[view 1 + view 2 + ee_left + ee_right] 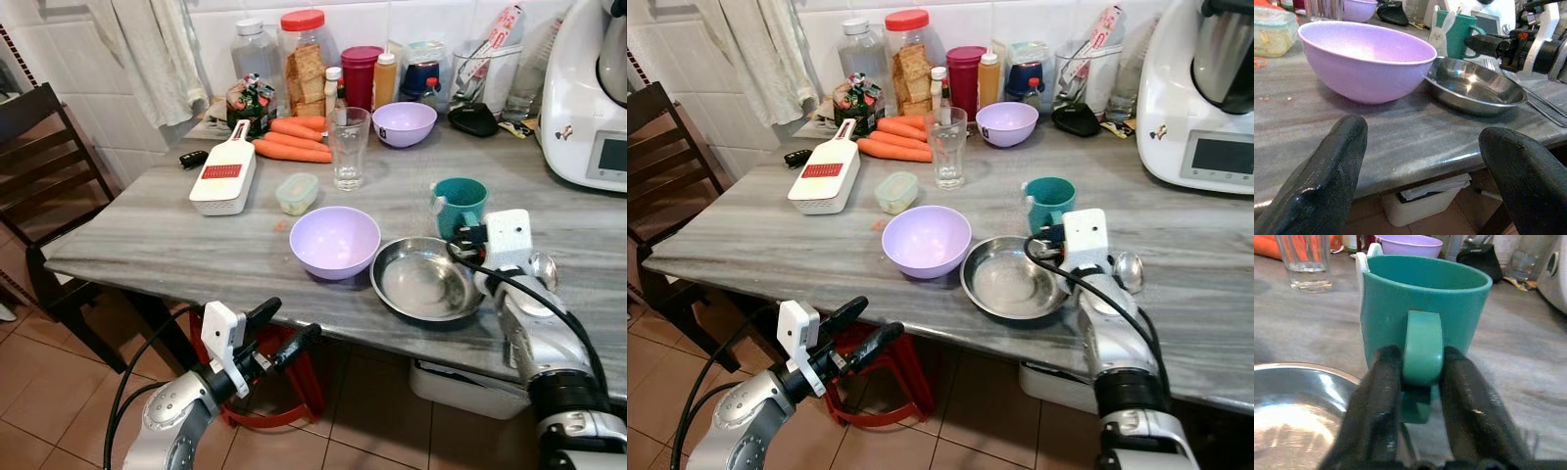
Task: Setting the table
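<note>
A teal mug (460, 203) stands upright on the grey counter (147, 230), just behind a shallow steel bowl (424, 279). My right gripper (1421, 372) is shut on the teal mug's handle (1422, 350), its fingers (1383, 387) pressing both sides of it. A lilac bowl (334, 240) sits left of the steel bowl, with a spoon (544, 266) lying to the right. My left gripper (284, 331) hangs open in front of the counter's front edge, facing the lilac bowl (1364, 61).
Behind stand a drinking glass (348, 147), a small lidded tub (297, 192), a white grater (224, 176), carrots (294, 140), a second lilac bowl (405, 123), jars and a white kitchen machine (588, 98). A dark chair (44, 166) is at the left, a red stool (279, 377) under the counter.
</note>
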`<state>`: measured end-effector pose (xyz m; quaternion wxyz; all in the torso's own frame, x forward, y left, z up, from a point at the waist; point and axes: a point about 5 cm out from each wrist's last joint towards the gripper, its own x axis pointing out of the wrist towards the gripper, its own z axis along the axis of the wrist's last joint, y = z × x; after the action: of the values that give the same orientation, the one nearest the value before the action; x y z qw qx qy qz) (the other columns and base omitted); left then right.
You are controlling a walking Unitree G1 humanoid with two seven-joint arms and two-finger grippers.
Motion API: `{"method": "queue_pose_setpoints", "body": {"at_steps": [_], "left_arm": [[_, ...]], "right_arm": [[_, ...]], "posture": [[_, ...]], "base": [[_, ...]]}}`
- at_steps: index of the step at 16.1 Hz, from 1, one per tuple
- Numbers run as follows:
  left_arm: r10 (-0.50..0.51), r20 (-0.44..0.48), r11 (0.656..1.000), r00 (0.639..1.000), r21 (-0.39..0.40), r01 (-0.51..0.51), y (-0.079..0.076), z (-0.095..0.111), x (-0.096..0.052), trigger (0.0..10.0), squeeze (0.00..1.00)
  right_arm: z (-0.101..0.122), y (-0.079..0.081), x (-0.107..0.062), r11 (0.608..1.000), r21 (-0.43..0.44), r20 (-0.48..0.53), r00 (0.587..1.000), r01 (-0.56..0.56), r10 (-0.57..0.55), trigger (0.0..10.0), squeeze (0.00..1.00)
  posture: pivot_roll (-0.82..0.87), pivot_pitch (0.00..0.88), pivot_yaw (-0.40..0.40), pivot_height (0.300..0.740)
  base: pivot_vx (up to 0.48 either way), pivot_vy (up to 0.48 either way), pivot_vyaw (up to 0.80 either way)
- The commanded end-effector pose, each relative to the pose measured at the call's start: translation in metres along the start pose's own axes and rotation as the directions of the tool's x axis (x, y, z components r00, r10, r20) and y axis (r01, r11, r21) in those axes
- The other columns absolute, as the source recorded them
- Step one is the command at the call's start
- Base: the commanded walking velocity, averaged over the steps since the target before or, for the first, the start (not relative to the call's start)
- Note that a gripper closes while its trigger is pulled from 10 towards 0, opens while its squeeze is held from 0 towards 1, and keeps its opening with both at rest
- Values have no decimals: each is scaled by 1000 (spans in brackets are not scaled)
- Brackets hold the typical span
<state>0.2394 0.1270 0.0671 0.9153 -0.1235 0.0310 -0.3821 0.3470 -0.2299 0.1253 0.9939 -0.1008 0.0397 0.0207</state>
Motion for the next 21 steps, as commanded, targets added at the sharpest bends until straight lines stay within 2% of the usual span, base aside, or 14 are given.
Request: {"method": "queue_pose_setpoints", "body": {"at_steps": [1, 2, 8, 12, 16, 19, 21], "left_arm": [[5, -8, 1000, 1000, 23, -5, 5, 2, -3, 10000, 0], [4, -10, 1000, 1000, 25, -4, 6, 1, -2, 10000, 0], [-8, -14, 999, 1000, 38, 9, 6, 1, 0, 10000, 0], [-19, -4, 999, 1000, 38, 19, 7, 2, -3, 10000, 0], [-6, 10, 999, 1000, 46, 5, 9, 4, -8, 10000, 0], [73, 53, 994, 996, 74, -77, 17, 12, -7, 10000, 0], [189, 107, 976, 976, 90, -199, 29, 23, 1, 10000, 0]], "right_arm": [[8, 1, 4, 1000, -6, 27, 1000, -9, 9, 10000, 667], [6, -1, 4, 1000, -14, 28, 1000, -3, 4, 10000, 1000], [3, -10, 1, 999, -34, 42, 999, 28, -27, 10000, 1000], [10, -15, -1, 995, -69, 85, 994, 69, -64, 10000, 1000], [19, -5, -5, 996, -62, 138, 989, 62, -53, 10000, 1000], [20, 3, -13, 997, -43, 169, 984, 60, -52, 10000, 1000], [23, 7, -23, 996, -29, 218, 973, 87, -78, 10000, 1000]], "posture": [[-94, 0, 108, 740], [-97, 0, 114, 740], [-95, 0, 125, 740], [-90, 0, 124, 740], [-92, 0, 124, 740], [-93, 0, 122, 740], [-95, 0, 120, 740]], "base": [[0, 0, 0], [0, 0, 0], [0, 0, 0], [0, 0, 0], [0, 0, 0], [0, 0, 0], [0, 0, 0]]}}
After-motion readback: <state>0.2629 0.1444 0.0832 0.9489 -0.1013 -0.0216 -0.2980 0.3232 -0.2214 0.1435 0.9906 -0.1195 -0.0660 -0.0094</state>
